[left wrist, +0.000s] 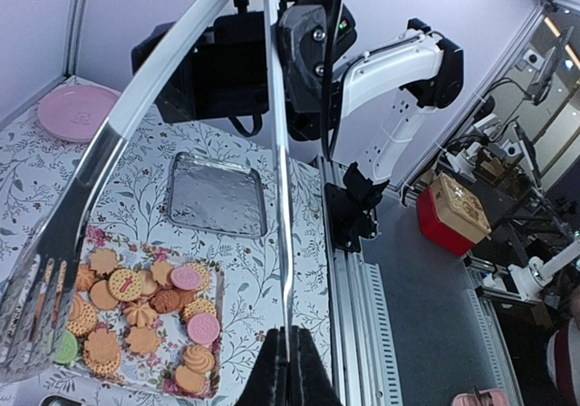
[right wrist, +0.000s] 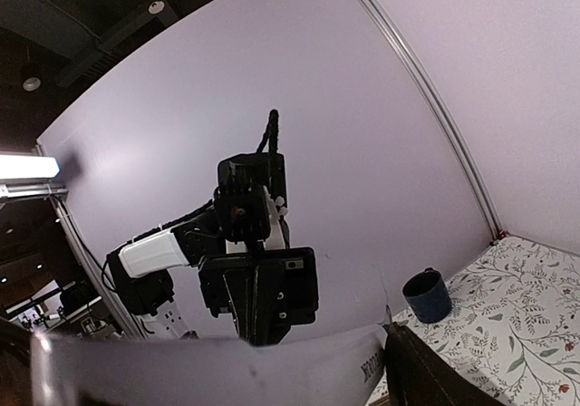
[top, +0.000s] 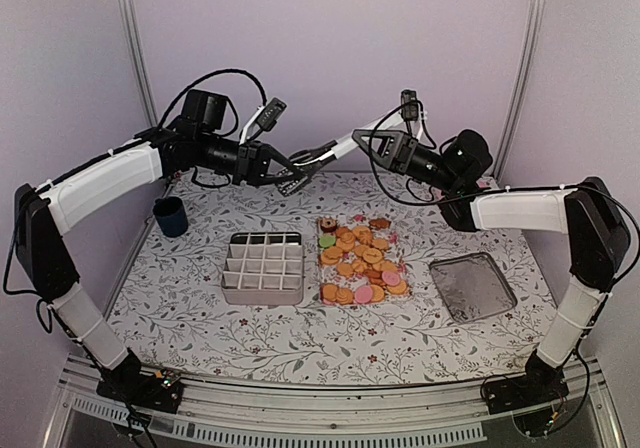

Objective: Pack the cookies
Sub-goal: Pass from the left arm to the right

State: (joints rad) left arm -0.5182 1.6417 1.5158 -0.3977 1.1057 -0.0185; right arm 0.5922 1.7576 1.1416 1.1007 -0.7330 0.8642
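Your left hand [left wrist: 290, 370] pinched shut on one thin arm of the shiny slotted steel tongs [left wrist: 118, 143]; whether your right hand [top: 362, 143] clamped them, I couldn't tell.

the table [top: 200, 318] has a cup [top: 170, 216] standing at its far left. left of centre sits the compartment box [top: 263, 268]. just right of the box, with a narrow gap between them, lies a flat tray [left wrist: 98, 237], and the cookies [top: 362, 261] are spread on it, many of them overlapping. further right, apart from the tray and nearer the right edge, lies a shallow pan [top: 473, 286]. a plate [left wrist: 77, 111] rests in the far right corner, behind the pan. the tongs [top: 318, 155] are up in the air over the far middle, behind the box and the cookies, with the left gripper [left wrist: 288, 356] on their left and the right gripper [top: 352, 144] on their right.
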